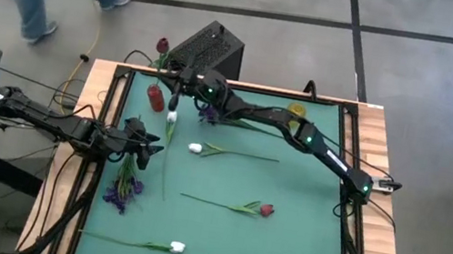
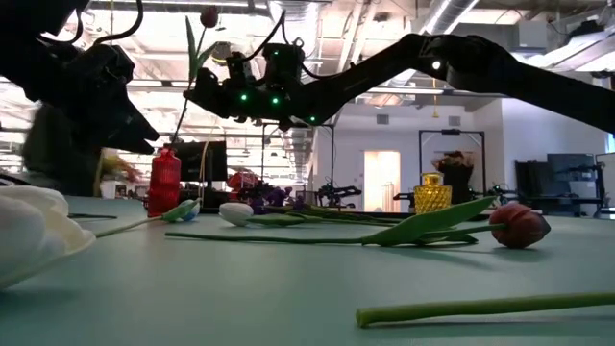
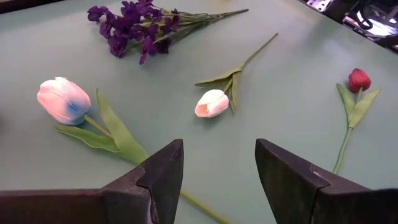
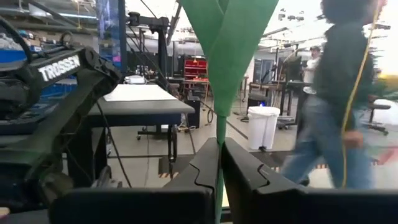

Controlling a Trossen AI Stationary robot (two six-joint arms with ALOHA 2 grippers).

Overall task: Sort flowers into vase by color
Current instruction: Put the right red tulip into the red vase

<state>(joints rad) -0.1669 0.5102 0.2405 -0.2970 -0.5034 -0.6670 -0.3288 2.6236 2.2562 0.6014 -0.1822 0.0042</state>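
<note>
Nearest, the right gripper [image 4: 219, 163] pinches a red tulip's stem [image 4: 219, 130] over the red vase [image 1: 155, 97] (not yet released); six flowers lie on the desk [image 1: 291, 184]; left gripper [image 3: 217, 171] spread.

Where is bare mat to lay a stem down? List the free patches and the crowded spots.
Free: the right side of the mat, between red tulip and right arm; also the strip between that tulip's stem and the front white tulips. Crowded: back left, around the red vase, the right tool gripping a red tulip, and the left tool.
</note>
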